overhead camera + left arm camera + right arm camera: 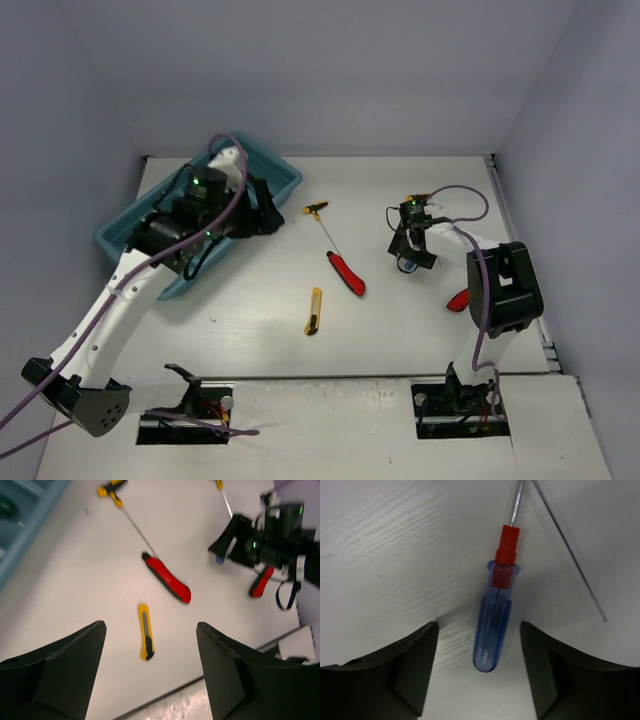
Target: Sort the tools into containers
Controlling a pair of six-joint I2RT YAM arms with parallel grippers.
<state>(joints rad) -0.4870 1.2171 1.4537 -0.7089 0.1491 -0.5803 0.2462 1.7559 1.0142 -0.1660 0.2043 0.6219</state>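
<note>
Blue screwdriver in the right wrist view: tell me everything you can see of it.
The blue screwdriver has a clear blue, plastic-looking handle with a rounded butt, a red collar and a thin metal shaft that leaves the top of the view, tip unseen. It lies flat on the white table, butt toward the camera, between the fingers of the open right gripper, neither touching it. A thin metal rod lies beside it, apart from the handle.

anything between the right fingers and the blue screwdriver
Nothing visible. The blue screwdriver lies bare on the table between the open right fingers; a thin shaft lies beside it, clear of the handle.
</note>
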